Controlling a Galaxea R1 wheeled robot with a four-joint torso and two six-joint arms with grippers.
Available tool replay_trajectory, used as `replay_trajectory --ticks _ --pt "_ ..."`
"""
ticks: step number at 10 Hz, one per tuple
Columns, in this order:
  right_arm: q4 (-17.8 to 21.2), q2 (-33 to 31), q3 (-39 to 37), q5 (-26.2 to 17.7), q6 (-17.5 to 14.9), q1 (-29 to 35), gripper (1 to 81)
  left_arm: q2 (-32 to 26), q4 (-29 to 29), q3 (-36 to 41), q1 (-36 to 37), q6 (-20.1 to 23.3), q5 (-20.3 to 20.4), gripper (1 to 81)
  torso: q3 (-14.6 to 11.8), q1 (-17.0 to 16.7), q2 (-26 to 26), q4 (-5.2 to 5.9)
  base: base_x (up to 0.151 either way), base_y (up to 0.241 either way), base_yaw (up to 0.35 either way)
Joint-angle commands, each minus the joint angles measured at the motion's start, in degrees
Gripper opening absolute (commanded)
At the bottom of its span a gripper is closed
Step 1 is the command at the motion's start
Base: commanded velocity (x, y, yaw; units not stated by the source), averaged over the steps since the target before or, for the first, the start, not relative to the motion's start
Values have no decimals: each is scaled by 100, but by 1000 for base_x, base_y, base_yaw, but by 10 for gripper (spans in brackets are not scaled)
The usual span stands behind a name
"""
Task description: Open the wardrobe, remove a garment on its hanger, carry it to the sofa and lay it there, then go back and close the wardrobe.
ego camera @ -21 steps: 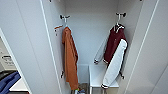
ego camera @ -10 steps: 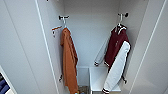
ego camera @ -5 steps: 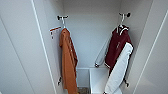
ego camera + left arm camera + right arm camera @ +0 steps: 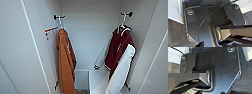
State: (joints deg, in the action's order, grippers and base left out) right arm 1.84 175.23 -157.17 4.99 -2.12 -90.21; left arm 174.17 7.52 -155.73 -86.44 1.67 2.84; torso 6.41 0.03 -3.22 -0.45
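Inside white wardrobe [image 4: 87, 37], maroon white-sleeved garment [image 4: 119, 50] hangs.

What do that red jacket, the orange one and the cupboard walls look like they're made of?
The maroon jacket looks like soft matte cloth; its white sleeve has a smoother, slightly shiny look, perhaps faux leather. The orange jacket seems a thin matte fabric, hanging in long folds. The wardrobe walls look like smooth white painted or laminated board, flat and even. None of this is certain.

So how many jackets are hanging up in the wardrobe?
2. The orange jacket hangs from the left hook, and the maroon jacket with white sleeves hangs from the right hook. Nothing else hangs between them.
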Motion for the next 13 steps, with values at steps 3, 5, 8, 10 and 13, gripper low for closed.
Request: replay_trajectory --ticks 3,5,8,10,13 --pt "-52 -29 4 -314 -25 191 811 22 30 34 246 35 -302 811 0 0 0 0 87 -75 0" --pt "-52 -29 -5 -314 -25 191 811 22 21 34 246 35 -302 811 0 -2 0 0 87 -33 0" --pt "-52 -29 4 -314 -34 192 811 13 12 34 246 44 -302 811 0 -3 -2 0 86 0 0" --pt "-52 -29 -5 -314 -34 191 811 22 21 35 246 35 -302 811 0 -3 -2 0 84 0 0" --pt "-52 -38 -14 -314 -34 191 811 22 30 34 246 35 -310 811 0 -3 -2 0 83 0 0"
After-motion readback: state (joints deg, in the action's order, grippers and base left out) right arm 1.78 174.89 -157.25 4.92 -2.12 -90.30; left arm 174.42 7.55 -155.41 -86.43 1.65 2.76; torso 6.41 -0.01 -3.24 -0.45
